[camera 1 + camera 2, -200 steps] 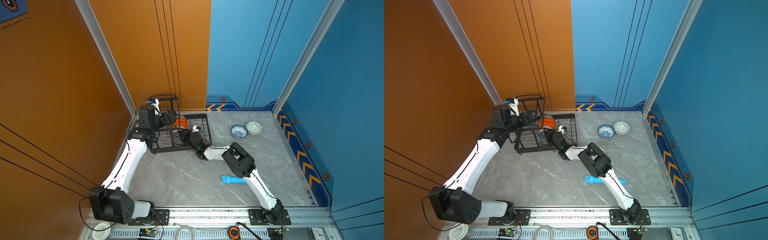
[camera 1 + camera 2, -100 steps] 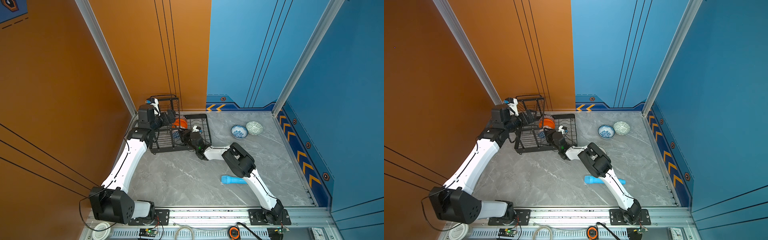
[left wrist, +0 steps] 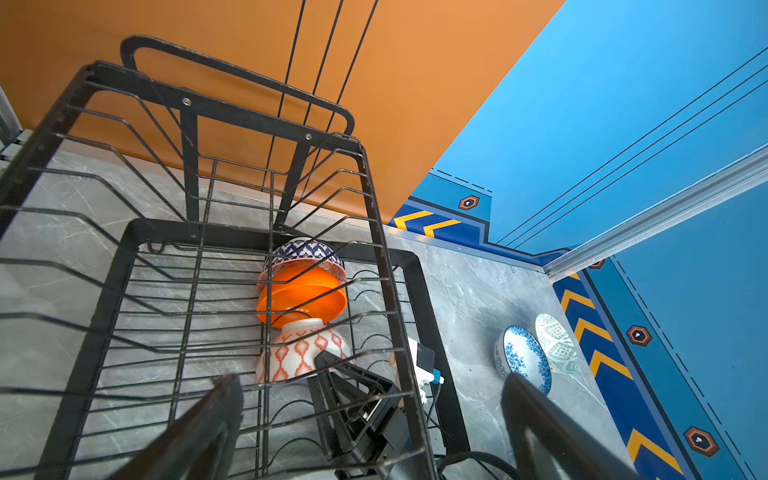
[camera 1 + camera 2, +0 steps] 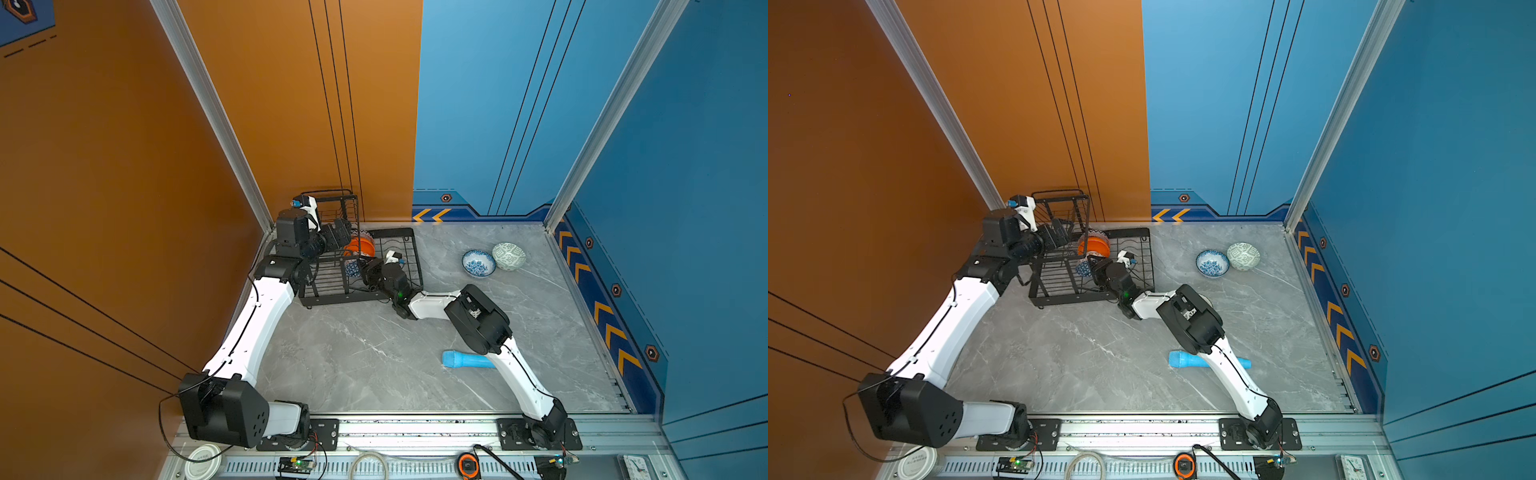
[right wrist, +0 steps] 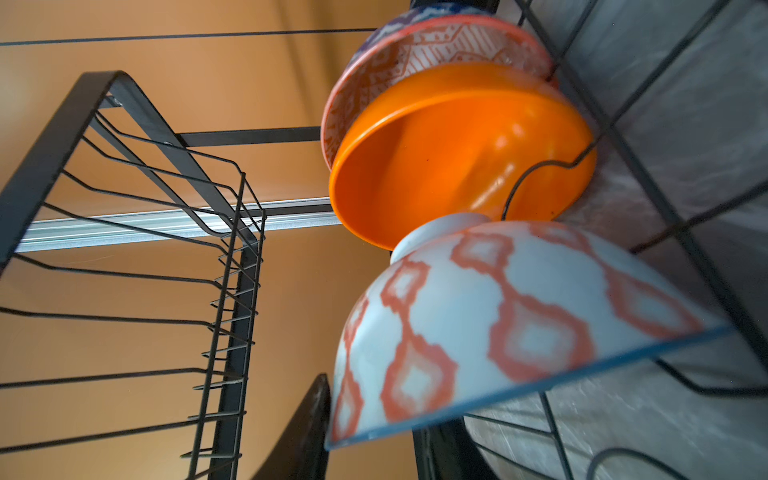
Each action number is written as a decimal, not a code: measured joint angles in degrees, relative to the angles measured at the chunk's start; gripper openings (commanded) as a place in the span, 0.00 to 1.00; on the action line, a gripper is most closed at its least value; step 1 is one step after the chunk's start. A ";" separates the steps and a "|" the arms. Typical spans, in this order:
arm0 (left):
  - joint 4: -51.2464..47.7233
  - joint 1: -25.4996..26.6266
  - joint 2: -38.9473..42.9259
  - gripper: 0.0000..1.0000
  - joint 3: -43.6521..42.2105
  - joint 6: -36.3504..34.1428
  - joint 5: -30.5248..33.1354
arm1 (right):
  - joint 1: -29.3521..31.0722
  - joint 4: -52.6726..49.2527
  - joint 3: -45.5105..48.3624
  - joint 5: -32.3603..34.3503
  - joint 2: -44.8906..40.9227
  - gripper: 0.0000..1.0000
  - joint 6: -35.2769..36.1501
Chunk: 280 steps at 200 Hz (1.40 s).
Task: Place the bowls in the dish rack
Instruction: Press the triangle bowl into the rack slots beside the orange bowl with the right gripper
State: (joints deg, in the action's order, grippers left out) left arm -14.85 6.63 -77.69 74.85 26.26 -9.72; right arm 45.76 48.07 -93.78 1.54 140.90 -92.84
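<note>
Since the diamond bowl (image 3: 297, 353) is propped in the lower tray of the dish rack (image 3: 415, 282), the right gripper (image 3: 326, 368), its hold indiscernible, should be withdrawn straight back; the left gripper (image 4: 343, 236) is held open, empty.

No word, brand or number can be read. The only signs are orange chevron arrows (image 4: 430, 215) on the blue skirting, centre and right of the frame, with hexagon badges (image 4: 446, 198) among them. Print on the white round lid (image 4: 917, 461), lower left, and the small dial (image 4: 633, 467), lower right, is too small to read.
</note>
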 measured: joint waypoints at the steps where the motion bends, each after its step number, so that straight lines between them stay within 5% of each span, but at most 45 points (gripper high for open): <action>1: 0.02 0.00 0.00 0.98 0.00 0.00 0.00 | 0.00 0.00 0.00 0.02 -0.02 0.37 0.00; 280: 0.42 -0.13 0.00 0.98 -0.17 0.17 -0.02 | -1.42 0.55 5.97 -0.20 -5.75 0.40 3.06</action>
State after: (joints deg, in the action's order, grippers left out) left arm -14.44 6.50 -77.69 74.67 26.44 -9.74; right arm 44.34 48.62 -87.81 1.34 135.15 -89.78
